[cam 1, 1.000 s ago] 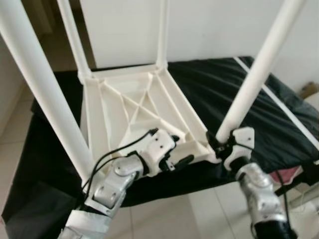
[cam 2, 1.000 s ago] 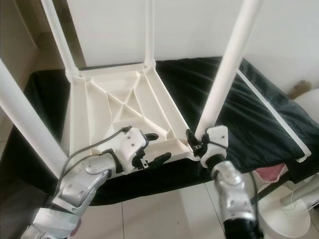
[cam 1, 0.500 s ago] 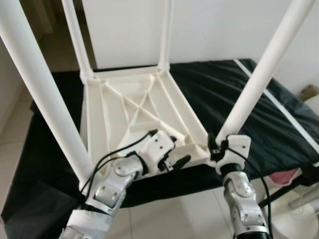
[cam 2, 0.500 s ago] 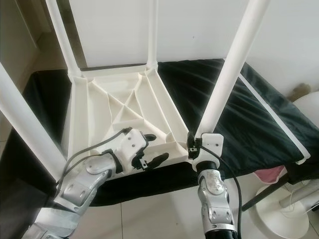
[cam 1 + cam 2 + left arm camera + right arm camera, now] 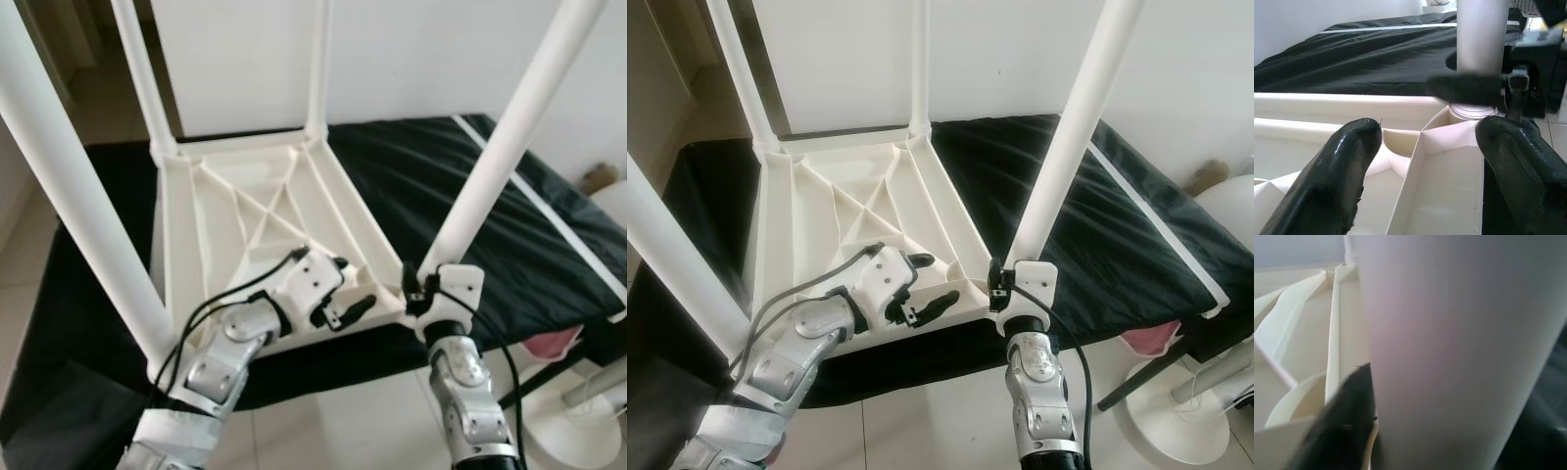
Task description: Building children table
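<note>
White plastic table top (image 5: pixel 255 211) lies upside down on a black cloth (image 5: pixel 460 186), ribbed underside facing up, with four white legs standing up from its corners.

Left side: near-left leg (image 5: pixel 73 186) rises steeply from the near-left corner and passes close to the camera. Far-left leg (image 5: pixel 142 73) stands in the far-left corner socket. The black cloth hangs over the support's near edge down toward the pale tiled floor (image 5: pixel 911 431).

Centre: left gripper (image 5: pixel 345 294) sits over the near edge of the underside, just inside the rim, between the near-left and near-right corners. Its two black fingers (image 5: pixel 1337 181) are spread apart with nothing between them; in the left wrist view they straddle a rib and a curved pocket of the underside, pointing toward the near-right corner. A black cable loops from the wrist back along the silver forearm. Far-right leg (image 5: pixel 318 64) stands in the far-right corner.

Right side: near-right leg (image 5: pixel 500 147) leans up and to the right from the near-right corner socket. Right gripper (image 5: pixel 419 289) is at the base of this leg, right at the socket; in the right wrist view the leg fills the space against one black finger (image 5: pixel 1347 421), so the fingers are clamped around the leg. A white strip (image 5: pixel 549 211) runs along the cloth's right edge. A white round stand base (image 5: pixel 1176 421) sits on the floor at far right.
</note>
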